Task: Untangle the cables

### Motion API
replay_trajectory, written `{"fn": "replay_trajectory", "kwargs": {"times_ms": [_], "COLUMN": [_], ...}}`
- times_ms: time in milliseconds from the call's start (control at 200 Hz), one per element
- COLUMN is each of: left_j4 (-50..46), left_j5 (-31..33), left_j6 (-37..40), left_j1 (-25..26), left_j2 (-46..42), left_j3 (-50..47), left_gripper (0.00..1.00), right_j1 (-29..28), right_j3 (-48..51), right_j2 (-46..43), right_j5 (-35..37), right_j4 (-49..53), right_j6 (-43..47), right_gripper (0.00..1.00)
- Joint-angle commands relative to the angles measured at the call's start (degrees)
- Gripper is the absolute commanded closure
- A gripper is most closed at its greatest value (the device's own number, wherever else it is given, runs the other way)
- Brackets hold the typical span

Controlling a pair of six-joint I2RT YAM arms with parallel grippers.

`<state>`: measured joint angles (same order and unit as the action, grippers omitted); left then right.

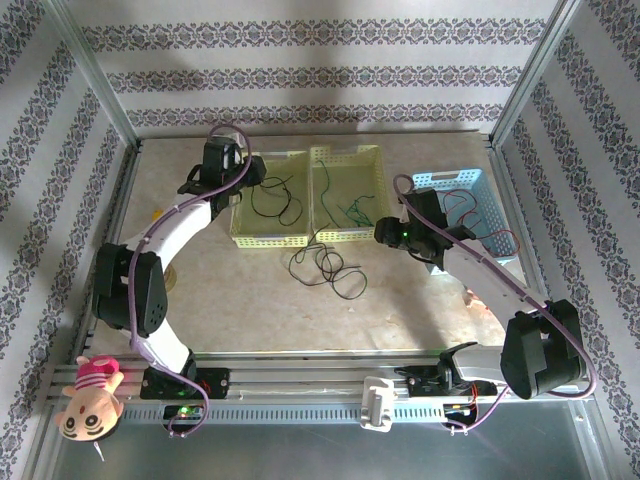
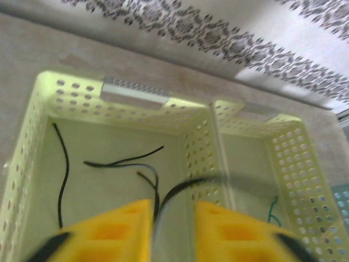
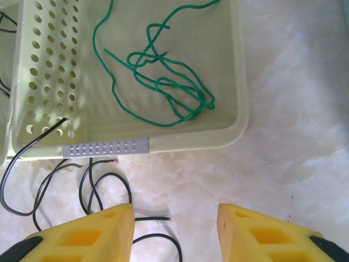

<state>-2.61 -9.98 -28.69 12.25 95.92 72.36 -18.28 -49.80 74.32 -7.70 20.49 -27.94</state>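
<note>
Overhead view: soft, even light from above; you see only faint shadows on the pale, washed-out table (image 1: 250,300). Left wrist view: the left gripper's yellow fingers (image 2: 114,232) and the black cable (image 2: 182,188) between them blur (softest at the bottom edge). Right wrist view: sharp, with white glare at right.

Left wrist view: the left end effector (image 2: 172,210) was blurred, its yellow fingers (image 2: 114,232) cut off by the bottom edge. A smeared black cable (image 2: 180,191) passed between them; contact could not be told. A green cable (image 2: 274,207) was partly hidden behind one finger. Right wrist view: the right end effector (image 3: 175,213) was cropped at the bottom, and black cables (image 3: 150,219) ran off the left and bottom edges.
</note>
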Motion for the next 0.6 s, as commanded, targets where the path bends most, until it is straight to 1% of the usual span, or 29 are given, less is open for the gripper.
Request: {"fn": "replay_trajectory", "kwargs": {"times_ms": [0,35,65,120,185,260,360,440,520,595], "left_j4": [0.02,-1.76,-3.79,-7.31,-10.09,-13.36,-16.69,-18.00,-17.68,-16.93], "left_j5": [0.55,0.30,0.64,2.21,3.03,3.08,3.45,3.57,3.78,6.77], "left_j6": [1.61,3.32,4.89,8.22,12.19,15.24,17.36,17.57,16.99,15.99], "left_j1": [0.50,1.23,1.99,3.98,6.76,10.55,16.32,21.09,24.92,27.37], "left_j2": [-0.72,-0.97,-1.36,-2.46,-4.35,-6.11,-7.57,-7.79,-7.44,-5.98], "left_j3": [0.26,0.43,0.42,-0.21,-2.71,-6.06,-10.26,-12.87,-14.64,-15.34], "left_gripper": [0.27,0.19,0.14,0.09,0.06,0.05,0.08,0.12,0.14,0.16], "right_j1": [-0.81,-0.87,-0.88,-0.96,-0.99,-1.05,-1.05,-0.99,-1.01,-1.05], "right_j3": [-1.04,-1.09,-1.15,-1.18,-1.18,-1.18,-1.35,-1.60,-1.87,-1.97], "right_j2": [0.81,0.99,1.15,1.43,1.76,2.25,2.96,3.47,3.98,4.28], "right_j5": [-0.82,-0.86,-0.97,-1.00,-0.97,-0.84,-0.55,-0.16,-0.36,-0.46], "right_j4": [0.94,0.95,0.83,0.82,0.65,0.53,0.44,0.51,0.45,0.34], "right_j6": [1.41,1.33,1.39,1.40,1.38,1.32,1.07,0.65,0.44,0.26], "right_gripper": [0.56,0.56,0.56,0.56,0.56,0.56,0.56,0.56,0.56,0.56]}}
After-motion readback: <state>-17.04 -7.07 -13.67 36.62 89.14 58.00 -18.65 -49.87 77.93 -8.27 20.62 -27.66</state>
